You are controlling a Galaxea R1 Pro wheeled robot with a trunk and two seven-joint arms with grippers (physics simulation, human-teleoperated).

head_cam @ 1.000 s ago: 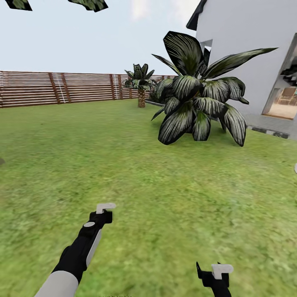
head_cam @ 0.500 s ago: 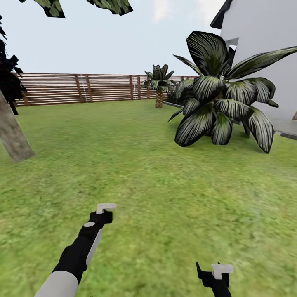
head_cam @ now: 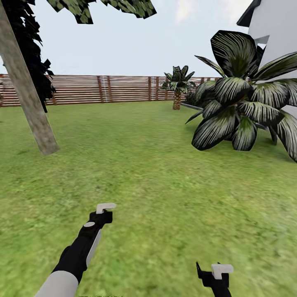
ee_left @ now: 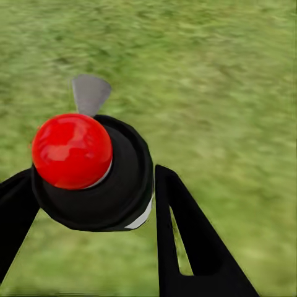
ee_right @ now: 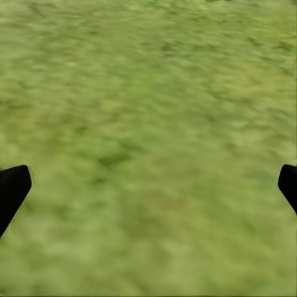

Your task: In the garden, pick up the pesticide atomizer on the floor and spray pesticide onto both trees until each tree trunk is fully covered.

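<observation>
Head view: lawn (head_cam: 165, 173) ahead, slat fence (head_cam: 103, 88) across the back. One tree trunk (head_cam: 27, 88), pale and mottled, leans at the near side of the fence, well apart from the robot; leafy crown bits (head_cam: 103, 7) overhang above it. A short palm (head_cam: 177, 84) stands by the fence, and a big broad-leaf plant (head_cam: 243, 107) sits beside the white house wall (head_cam: 276, 24). Left gripper (head_cam: 105, 208) is held out low over the grass, pointing toward the fence, not the trunk. Right gripper (head_cam: 218, 272) is lower and nearer the robot. Second tree is out of frame.

Left wrist view: the left gripper is clamped around the pesticide atomizer (ee_left: 93, 170), black round head with a red cap, grey nozzle piece (ee_left: 90, 93) poking forward over grass. Black fingers (ee_left: 185, 235) hug its sides.

Right wrist view: black fingertips (ee_right: 12, 189) sit at opposite edges, spread wide, nothing between, just grass.

Risks, judged: the trunk is far off and off-axis, so spraying from here would likely miss or give partial cover. The palm could be mistaken for a target. The round atomizer head may rotate in the grip, nozzle drifting off aim.
</observation>
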